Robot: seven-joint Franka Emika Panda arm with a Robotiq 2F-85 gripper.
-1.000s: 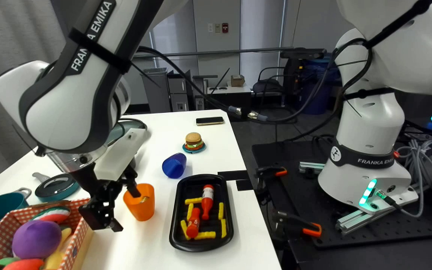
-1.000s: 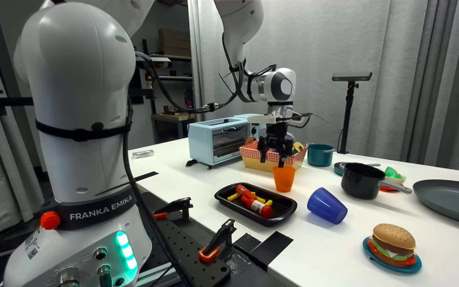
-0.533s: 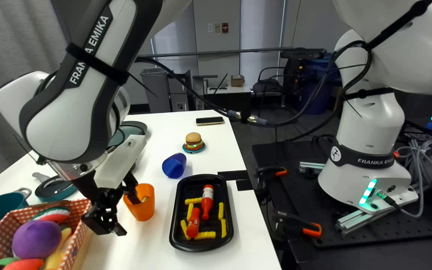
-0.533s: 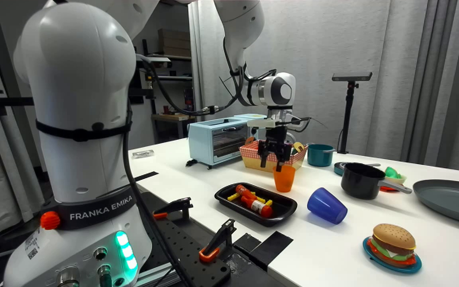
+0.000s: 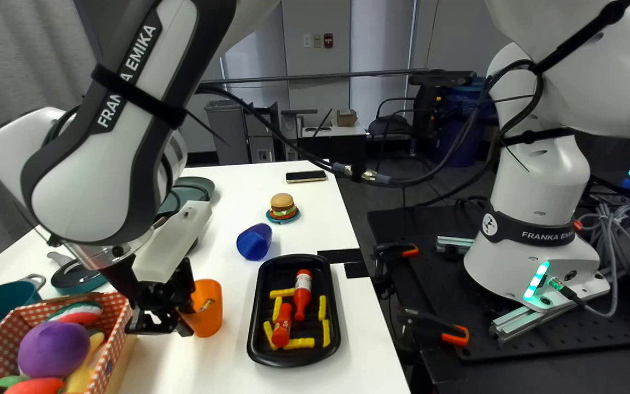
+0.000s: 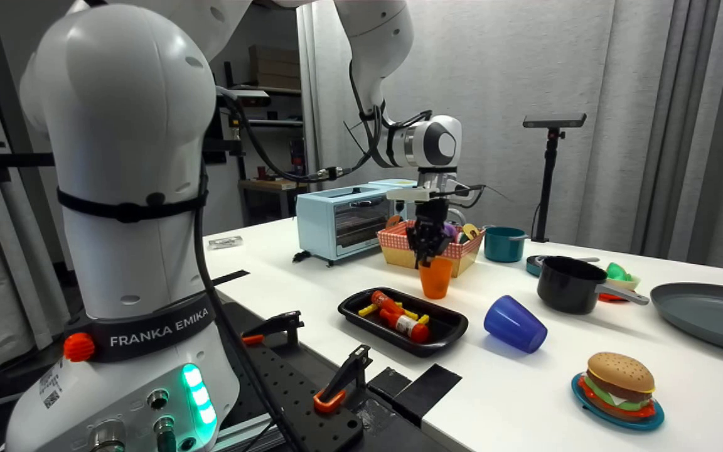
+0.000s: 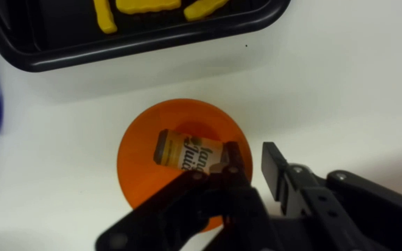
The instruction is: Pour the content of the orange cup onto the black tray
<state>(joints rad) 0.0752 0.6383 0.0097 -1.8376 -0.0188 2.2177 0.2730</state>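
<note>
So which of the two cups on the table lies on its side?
The blue cup, the one nearer the toy burger; the orange cup, at the gripper, stands upright.

In an exterior view, the upright tumbler (image 5: pixel 210 320) is seen on the table (image 5: pixel 227 372) btwn the basket (image 5: pixel 110 345) (L) and the tray (image 5: pixel 309 329) (R); a juice can (image 7: pixel 175 150) is contained in it. In the tray, two sauce bottles (image 5: pixel 303 293) are flanked by toy fries (image 5: pixel 298 343). Nr the tray's far L corner, a tipped cup (image 5: pixel 255 242) is seen; farther back, a toy burger (image 5: pixel 281 203) on a plate (image 5: pixel 283 220), then a phone (image 5: pixel 306 176). In an exterior view, a toaster oven (image 6: pixel 349 220) is seen L of the basket, a saucepan (image 6: pixel 565 285) R of the tumbler.
</note>
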